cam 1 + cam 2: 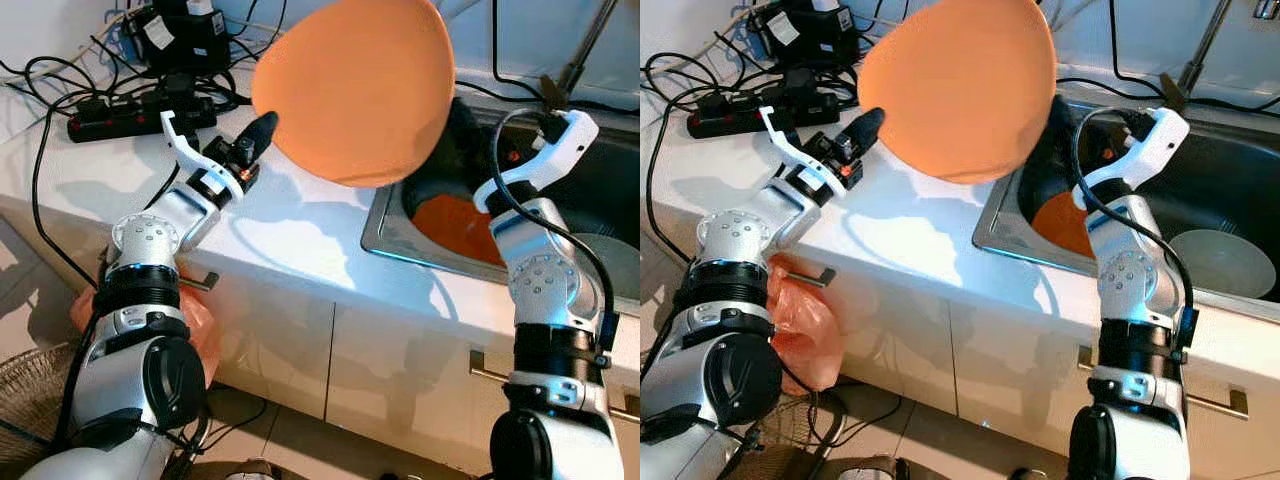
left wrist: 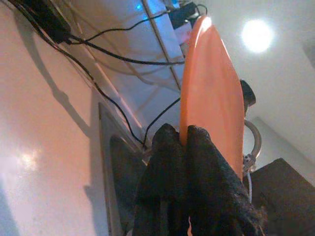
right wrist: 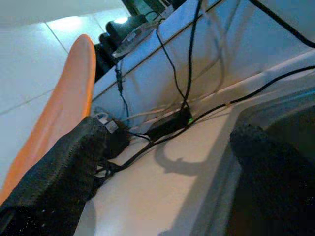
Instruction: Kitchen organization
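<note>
Though clamped (left gripper (image 1: 268, 127)), plate (image 1: 355, 85) cropped

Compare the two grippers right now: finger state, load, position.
The left gripper is shut on the rim of the orange plate, holding it on edge above the counter; the right gripper is open and holds nothing.
The left gripper reaches over the counter, while the right gripper is at the sink, by its left edge, behind the raised plate.
Both have black fingers and are raised above counter height.
</note>
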